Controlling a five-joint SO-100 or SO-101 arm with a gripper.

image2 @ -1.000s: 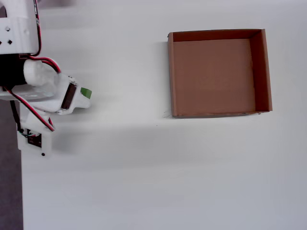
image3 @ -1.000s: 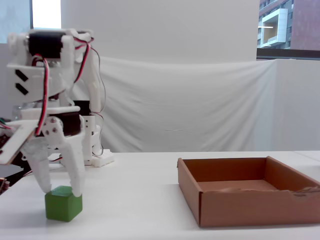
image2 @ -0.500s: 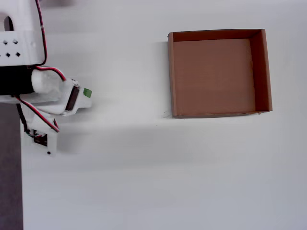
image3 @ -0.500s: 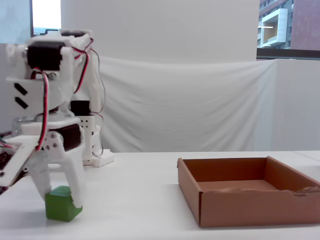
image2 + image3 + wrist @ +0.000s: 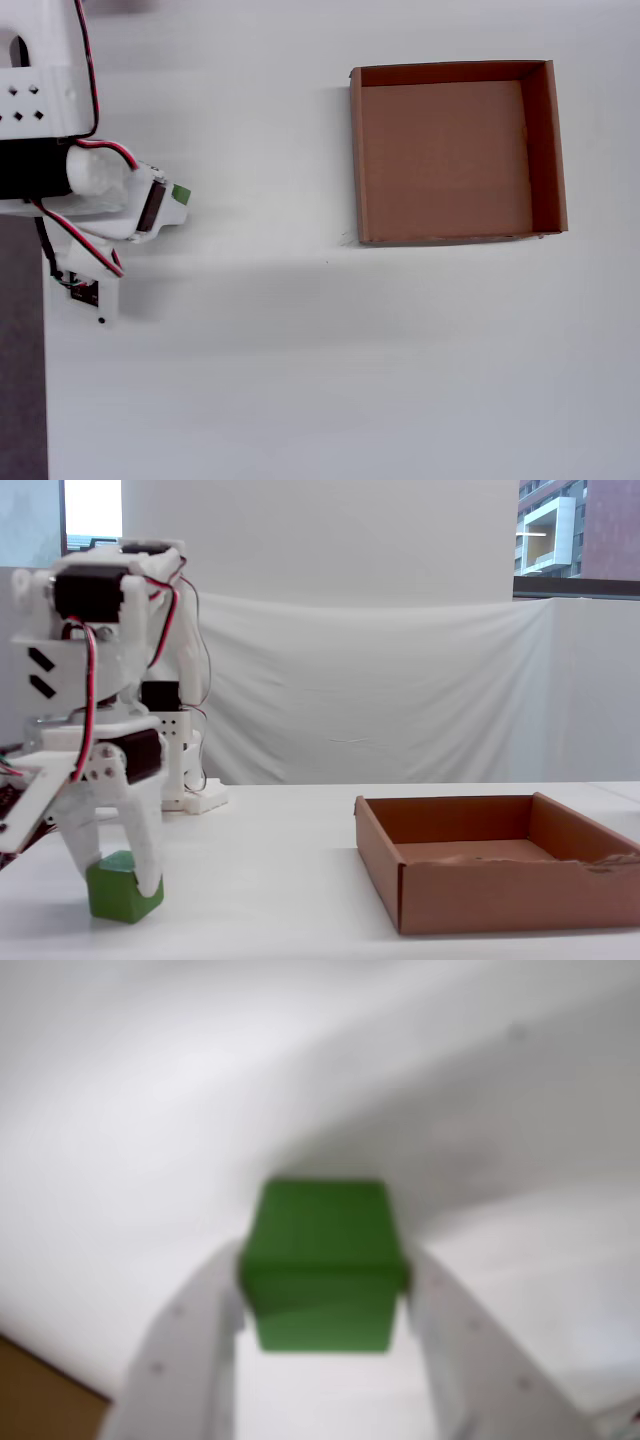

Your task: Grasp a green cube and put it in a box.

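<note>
The green cube [image 5: 322, 1260] fills the middle of the wrist view, with a white finger pressed against each of its sides. My gripper [image 5: 322, 1278] is shut on it. In the fixed view the green cube [image 5: 118, 890] rests low on the white table at the far left, slightly tilted, and the gripper [image 5: 118, 880] straddles it from above. From overhead only a sliver of the green cube [image 5: 181, 193] shows beside the gripper [image 5: 176, 204]. The box [image 5: 357, 160], a brown cardboard tray, stands empty far to the right; in the fixed view the box [image 5: 500, 890] is at the right front.
The white arm and its base [image 5: 100, 640] rise at the left with red and black wires. A white cloth backdrop [image 5: 400, 680] hangs behind the table. The table's left edge [image 5: 44, 400] borders a dark strip. White tabletop lies between cube and box.
The gripper has sunk lower over the cube and its fingers have closed in on the cube's sides. The cube has shifted slightly left and tilted. The box has not moved.
</note>
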